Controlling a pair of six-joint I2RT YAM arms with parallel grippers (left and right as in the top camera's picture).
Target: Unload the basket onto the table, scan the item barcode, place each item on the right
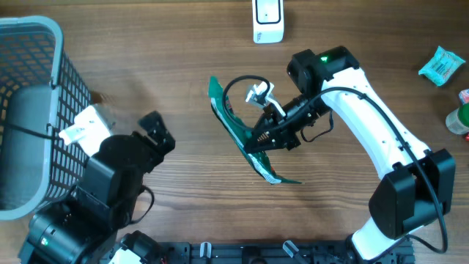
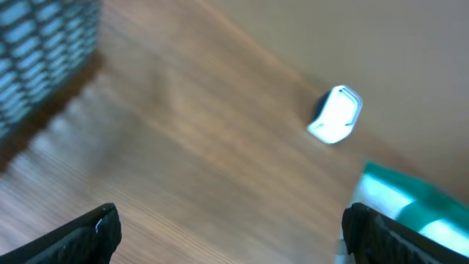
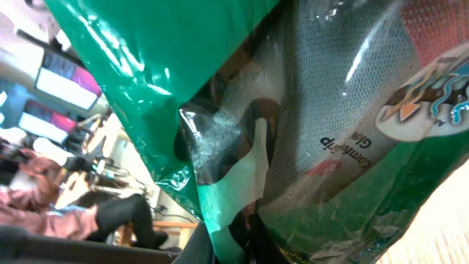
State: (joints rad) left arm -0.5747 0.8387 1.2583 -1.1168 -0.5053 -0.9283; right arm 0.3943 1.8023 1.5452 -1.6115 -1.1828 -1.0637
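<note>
Packet (image 1: 233, 126) on edge in right gripper (image 1: 258, 143)

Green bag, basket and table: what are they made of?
The green bag looks like thin plastic film. It is glossy, crinkled and throws bright glare. The basket is probably hard plastic, matte grey and moulded in an open grid, though coated wire is possible. The table is wood or a wood-look laminate, brown with grain lines.
</note>
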